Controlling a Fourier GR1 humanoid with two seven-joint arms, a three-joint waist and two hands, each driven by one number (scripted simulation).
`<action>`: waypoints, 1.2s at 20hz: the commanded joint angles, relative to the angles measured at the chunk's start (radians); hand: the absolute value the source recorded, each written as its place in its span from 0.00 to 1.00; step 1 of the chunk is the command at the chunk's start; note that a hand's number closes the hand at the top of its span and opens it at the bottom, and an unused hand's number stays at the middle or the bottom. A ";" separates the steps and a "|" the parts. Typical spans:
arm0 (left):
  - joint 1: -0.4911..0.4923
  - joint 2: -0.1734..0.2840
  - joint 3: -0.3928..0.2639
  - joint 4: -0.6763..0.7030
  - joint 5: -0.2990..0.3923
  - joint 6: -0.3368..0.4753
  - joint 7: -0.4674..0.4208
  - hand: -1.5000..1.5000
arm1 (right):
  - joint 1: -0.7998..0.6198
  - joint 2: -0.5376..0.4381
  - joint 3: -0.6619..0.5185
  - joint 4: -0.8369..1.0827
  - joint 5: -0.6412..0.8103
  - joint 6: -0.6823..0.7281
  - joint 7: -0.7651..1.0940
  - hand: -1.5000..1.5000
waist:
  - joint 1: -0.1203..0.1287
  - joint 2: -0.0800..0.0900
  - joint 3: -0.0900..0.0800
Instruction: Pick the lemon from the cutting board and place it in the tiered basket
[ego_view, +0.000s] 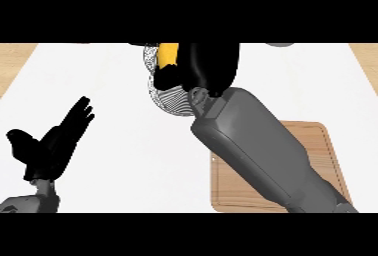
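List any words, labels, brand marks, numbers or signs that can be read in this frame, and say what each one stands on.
None: no readable text shows anywhere in this view.
Cutting board: plain wood, no mark.
Tiered basket: bare wire mesh, no label.
Lemon: plain yellow, held by the right hand.
Left hand and the white counter: no print.

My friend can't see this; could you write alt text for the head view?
The right hand holds a lemon over a wire basket at the counter's far edge. The cutting board lies bare behind its forearm; the left hand rests open at left.
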 joint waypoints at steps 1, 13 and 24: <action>-0.071 -0.007 0.025 0.050 0.004 0.019 0.014 0.50 | -0.085 0.006 -0.040 0.172 -0.051 -0.112 0.054 1.00 | -0.008 0.003 0.000; 0.037 -0.039 -0.017 -0.023 -0.040 0.020 -0.006 0.50 | -0.157 0.006 0.060 0.488 -0.125 -0.316 -0.003 1.00 | -0.001 0.000 0.001; -0.044 -0.018 0.019 0.022 -0.017 -0.007 -0.008 0.50 | -0.254 0.006 0.016 0.722 -0.107 -0.622 -0.084 1.00 | 0.017 0.009 0.000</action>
